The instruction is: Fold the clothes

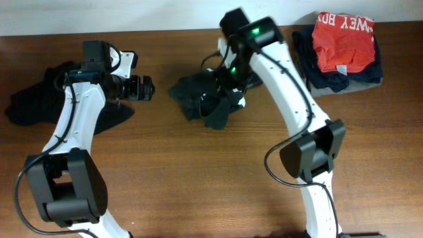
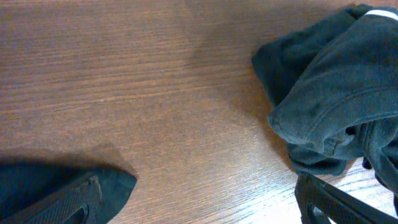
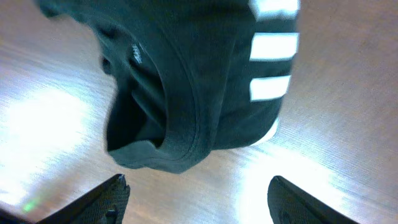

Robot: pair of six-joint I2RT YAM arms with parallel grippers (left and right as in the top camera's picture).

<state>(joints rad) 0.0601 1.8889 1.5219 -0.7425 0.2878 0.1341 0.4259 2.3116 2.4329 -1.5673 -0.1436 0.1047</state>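
Two dark shirts [image 1: 33, 109] [image 1: 198, 99]; one folded pile [image 1: 344, 53]; two arms [image 1: 66, 125] [image 1: 291, 86]; one table [image 1: 198, 178]

White left arm [image 1: 69, 125], white right arm [image 1: 291, 86], bulky black joints [image 1: 310, 155], looping black cables [image 1: 272, 153], green lights [image 1: 254, 30], black right gripper [image 3: 197, 183]

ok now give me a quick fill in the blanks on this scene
1. The right gripper hangs over a crumpled dark shirt with white ___.
2. The left gripper has its jaws ___.
3. The folded pile topped by an orange garment lies on the robot's ___ side.
4. The table is made of ___.
Missing words: stripes; open; right; wood.
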